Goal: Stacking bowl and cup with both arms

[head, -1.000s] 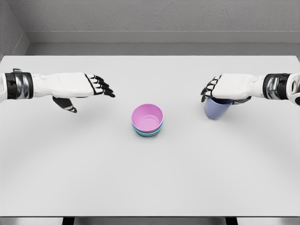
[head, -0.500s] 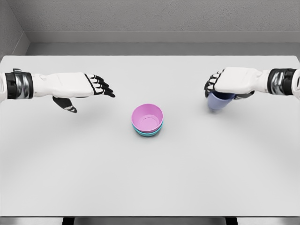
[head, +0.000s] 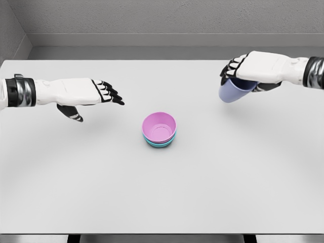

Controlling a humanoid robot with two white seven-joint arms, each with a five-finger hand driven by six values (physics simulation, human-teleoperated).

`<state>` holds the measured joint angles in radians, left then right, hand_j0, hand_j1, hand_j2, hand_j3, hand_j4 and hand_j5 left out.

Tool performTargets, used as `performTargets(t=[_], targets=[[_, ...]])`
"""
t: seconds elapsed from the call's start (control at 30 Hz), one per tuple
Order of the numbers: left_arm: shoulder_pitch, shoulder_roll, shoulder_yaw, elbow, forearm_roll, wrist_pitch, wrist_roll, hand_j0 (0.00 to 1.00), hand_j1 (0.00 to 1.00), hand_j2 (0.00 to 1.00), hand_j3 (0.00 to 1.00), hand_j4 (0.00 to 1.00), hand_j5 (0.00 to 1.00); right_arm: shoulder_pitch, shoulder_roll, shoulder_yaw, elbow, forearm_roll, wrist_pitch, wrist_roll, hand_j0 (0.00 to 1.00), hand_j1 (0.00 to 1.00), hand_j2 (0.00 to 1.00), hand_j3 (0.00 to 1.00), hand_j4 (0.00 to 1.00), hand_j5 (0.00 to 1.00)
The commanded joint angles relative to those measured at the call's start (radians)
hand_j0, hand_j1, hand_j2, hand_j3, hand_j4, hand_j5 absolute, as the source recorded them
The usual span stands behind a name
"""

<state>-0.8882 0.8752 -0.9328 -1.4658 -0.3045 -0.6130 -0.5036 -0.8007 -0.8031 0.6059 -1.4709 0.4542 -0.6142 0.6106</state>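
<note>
Head view: right hand (head: pixel 246 71) is gripping the lavender cup (head: pixel 232 90) above the table (head: pixel 162 192), its rim hidden by fingers. Left hand (head: pixel 87 95) is hovering open-fingered. Pink bowl (head: pixel 159 126) is sitting nested in the teal bowl (head: pixel 161 143), mostly covering it.

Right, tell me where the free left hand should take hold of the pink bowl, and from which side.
Probably the pink bowl is best taken at its left rim, from above and from the left, the side where the open left hand already hovers. It sits upright, nested in a teal bowl, so its rim and whole inside show. The right hand is busy holding the cup.
</note>
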Motion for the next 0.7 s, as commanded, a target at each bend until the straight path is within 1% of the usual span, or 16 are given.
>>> performTargets(t=[0.0, 0.03, 0.1, 0.23, 0.3, 0.37, 0.67], targets=[[0.002, 0.001, 0.002, -0.001, 0.005, 0.002, 0.0, 1.0, 1.0, 1.0, 1.0, 1.0, 1.0, 0.0, 0.004, -0.001, -0.043, -0.035, 0.003, 0.0, 0.59, 0.59, 0.59, 0.59, 0.59, 0.59], [0.0, 0.001, 0.0, 0.001, 0.005, 0.002, 0.0, 1.0, 1.0, 1.0, 1.0, 1.0, 1.0, 0.0, 0.002, 0.0, -0.086, -0.034, 0.003, 0.0, 0.59, 0.59, 0.59, 0.59, 0.59, 0.59], [0.002, 0.001, 0.002, -0.001, 0.005, 0.002, 0.0, 1.0, 1.0, 1.0, 1.0, 1.0, 1.0, -0.002, 0.001, 0.005, -0.144, -0.034, 0.003, 0.0, 0.59, 0.59, 0.59, 0.59, 0.59, 0.59], [0.0, 0.001, 0.002, 0.001, 0.005, 0.002, 0.0, 1.0, 1.0, 1.0, 1.0, 1.0, 1.0, -0.011, 0.002, 0.006, -0.201, -0.034, 0.003, 0.0, 0.59, 0.59, 0.59, 0.59, 0.59, 0.59], [0.0, 0.002, 0.002, -0.001, 0.005, 0.002, 0.0, 1.0, 1.0, 1.0, 1.0, 1.0, 1.0, -0.021, 0.008, 0.043, -0.232, -0.032, 0.003, 0.0, 0.59, 0.59, 0.59, 0.59, 0.59, 0.59], [0.0, 0.002, 0.002, -0.001, 0.005, 0.002, 0.0, 1.0, 1.0, 1.0, 1.0, 1.0, 1.0, -0.032, 0.013, 0.075, -0.286, -0.029, 0.003, 0.0, 0.59, 0.59, 0.59, 0.59, 0.59, 0.59], [0.0, 0.005, 0.002, -0.001, 0.005, 0.002, 0.0, 1.0, 1.0, 1.0, 1.0, 1.0, 1.0, -0.101, 0.079, 0.176, -0.287, -0.028, 0.003, 0.0, 0.59, 0.59, 0.59, 0.59, 0.59, 0.59]])
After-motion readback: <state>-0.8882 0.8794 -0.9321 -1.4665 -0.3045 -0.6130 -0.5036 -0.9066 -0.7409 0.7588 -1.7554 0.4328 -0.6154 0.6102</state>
